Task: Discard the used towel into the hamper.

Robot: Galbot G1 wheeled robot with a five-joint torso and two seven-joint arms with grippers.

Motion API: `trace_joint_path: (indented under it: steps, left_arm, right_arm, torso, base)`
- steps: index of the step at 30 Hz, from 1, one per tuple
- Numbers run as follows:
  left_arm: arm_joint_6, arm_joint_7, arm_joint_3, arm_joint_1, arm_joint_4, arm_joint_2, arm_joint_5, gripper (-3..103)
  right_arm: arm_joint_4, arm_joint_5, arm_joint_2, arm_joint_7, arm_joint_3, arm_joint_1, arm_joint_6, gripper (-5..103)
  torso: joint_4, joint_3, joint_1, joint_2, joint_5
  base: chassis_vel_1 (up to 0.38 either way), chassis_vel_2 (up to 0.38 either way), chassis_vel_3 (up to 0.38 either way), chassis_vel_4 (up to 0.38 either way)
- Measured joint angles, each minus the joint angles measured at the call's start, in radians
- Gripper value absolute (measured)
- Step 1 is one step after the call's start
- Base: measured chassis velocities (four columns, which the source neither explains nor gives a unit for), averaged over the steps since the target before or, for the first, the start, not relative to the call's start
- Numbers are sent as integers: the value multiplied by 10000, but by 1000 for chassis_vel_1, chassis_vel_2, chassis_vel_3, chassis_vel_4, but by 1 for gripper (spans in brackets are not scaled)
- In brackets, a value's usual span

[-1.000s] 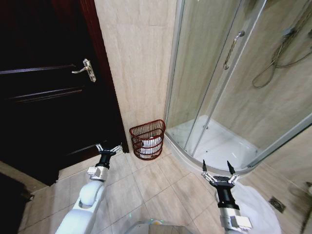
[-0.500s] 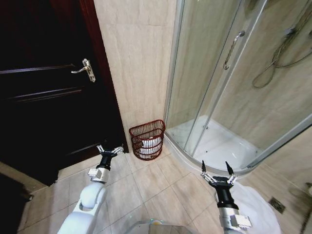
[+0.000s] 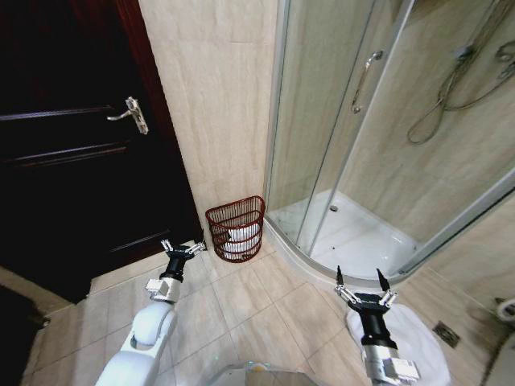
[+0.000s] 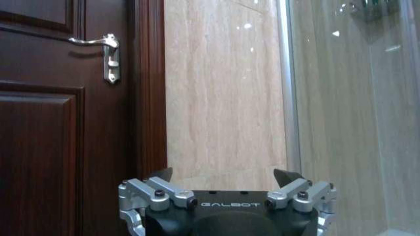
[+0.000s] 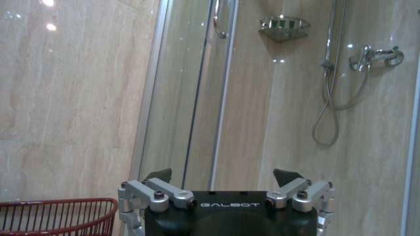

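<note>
dark door (image 3: pixel 72 161) left of the glass shower enclosure (image 3: pixel 362 145).

White rounded arms end in black GALBOT-marked wrists with silver, black-tipped fingers (image 4: pixel 161 184).

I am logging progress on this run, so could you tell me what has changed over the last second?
My whole body shifted slightly, so the whole scene slid. The hamper stays put with something white inside. The left gripper and right gripper remain open and empty.

Place: a bathroom
Clues: glass shower (image 3: pixel 354 161), hose (image 5: pixel 331 98) inside it, tiled floor (image 3: pixel 241 305), door (image 3: pixel 72 161) beside it
</note>
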Motion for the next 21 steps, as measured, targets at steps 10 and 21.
trace_joint_path:
  steps: [10, 21]
  left_arm:
    - [-24, 16, 77, -17, -11, -30, 46, 100]
    - [-146, 20, 8, -22, 19, 4, 21, 100]
  right_arm:
    - [83, -32, 0, 0, 16, 27, -76, 100]
    - [33, -75, 0, -6, 2, 58, -60, 100]
  torso:
    - [0, -1, 0, 0, -2]
    - [-1, 0, 0, 0, -1]
  base:
    - [-6, -113, 2, 112]
    - [-115, -188, 113, 181]
